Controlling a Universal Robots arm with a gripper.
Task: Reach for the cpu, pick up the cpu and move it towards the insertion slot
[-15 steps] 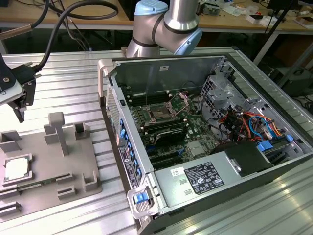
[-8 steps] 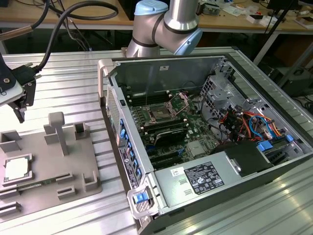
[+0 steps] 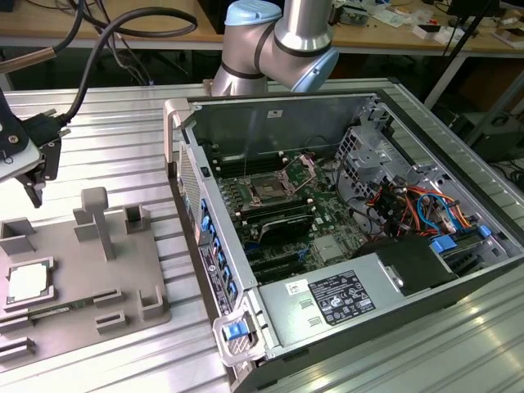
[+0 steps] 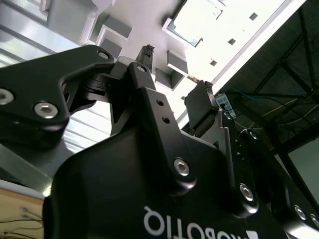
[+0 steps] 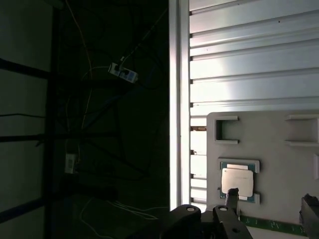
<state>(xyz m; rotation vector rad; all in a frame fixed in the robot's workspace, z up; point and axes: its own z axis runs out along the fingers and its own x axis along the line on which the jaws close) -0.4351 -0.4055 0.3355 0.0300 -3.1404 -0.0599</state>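
White lettering marks the black two-finger end effector (image 4: 175, 69); a white printed label (image 3: 332, 296) sits on the grey power supply box (image 3: 278, 329). The silver-blue arm (image 3: 278, 41) reaches to the exterior view's left, fingers (image 4: 202, 99) apart, empty, above the silvery square cpu (image 3: 27, 282) in its grey plastic tray (image 3: 123, 270), well apart from the silver-framed insertion slot (image 3: 268, 190)

Diffuse overhead light lit the exterior view, with glare on the ribbed table (image 3: 458, 327). The second wrist view's background was overexposed; half the first wrist view lay dark.
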